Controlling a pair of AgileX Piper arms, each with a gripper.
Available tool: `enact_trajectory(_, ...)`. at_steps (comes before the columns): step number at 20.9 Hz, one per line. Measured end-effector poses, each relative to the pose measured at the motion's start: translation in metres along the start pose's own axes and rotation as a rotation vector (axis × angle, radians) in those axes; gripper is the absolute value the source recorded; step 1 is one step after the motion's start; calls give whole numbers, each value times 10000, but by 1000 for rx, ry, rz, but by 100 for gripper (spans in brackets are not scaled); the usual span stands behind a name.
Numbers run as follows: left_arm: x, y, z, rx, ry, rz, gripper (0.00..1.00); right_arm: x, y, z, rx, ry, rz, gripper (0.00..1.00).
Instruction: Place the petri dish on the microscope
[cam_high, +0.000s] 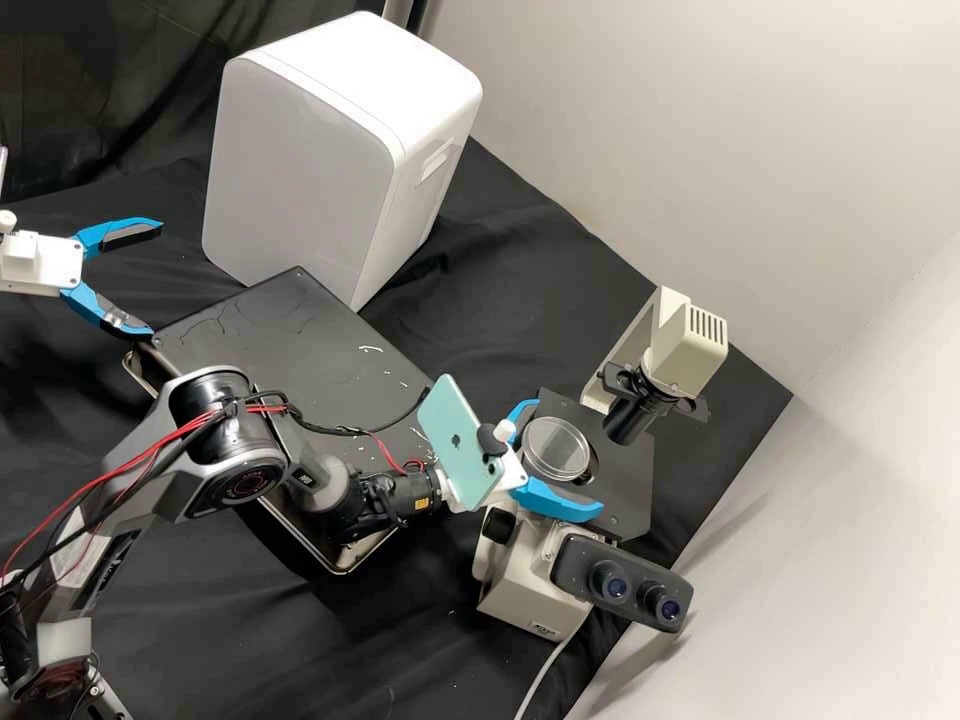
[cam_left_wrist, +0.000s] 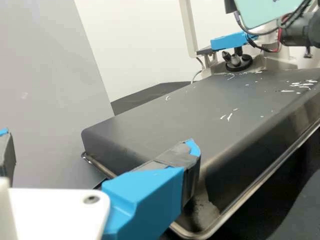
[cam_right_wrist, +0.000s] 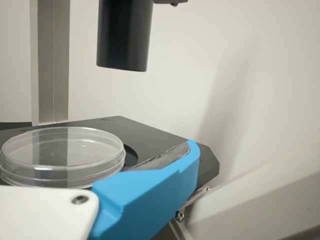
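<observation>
Two bright blue fingers of the right gripper (cam_high: 565, 457) are spread apart, one on either side of the clear round plastic petri dish (cam_high: 556, 447). Whether either finger touches the dish wall cannot be told. The dish is set flat on the flat black stage plate (cam_high: 625, 490) of the white-bodied microscope (cam_high: 525, 585), partly over the plate's round opening and below the black cylindrical condenser (cam_high: 628, 418). In the right wrist view the dish (cam_right_wrist: 60, 155) is seen resting on the plate (cam_right_wrist: 165, 137), with one blue finger just beside it and the condenser (cam_right_wrist: 125, 35) hanging above. A mint-green phone (cam_high: 460, 440) is mounted at the right arm's wrist, with red and black cables running back along the arm. The dark twin eyepieces (cam_high: 630, 590) are at the near side of the microscope.

The left gripper (cam_high: 148, 277) is held well apart from the microscope, at the left edge of the high view, with its fingers spread wide. It hangs over the black cloth (cam_high: 500, 280) just beside a corner of the scratched dark metal tray (cam_high: 290, 350), which lies between the two grippers. A tall white rounded box (cam_high: 340, 150) stands behind the tray.
</observation>
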Motion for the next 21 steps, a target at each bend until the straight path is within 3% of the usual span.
enact_trajectory(15,1,0,10,5,-1,0,100,53,2,-23,10,-11,-7,100)
enact_trajectory(21,1,0,5,2,4,0,100,-31,63,-57,2,-25,-54,100)
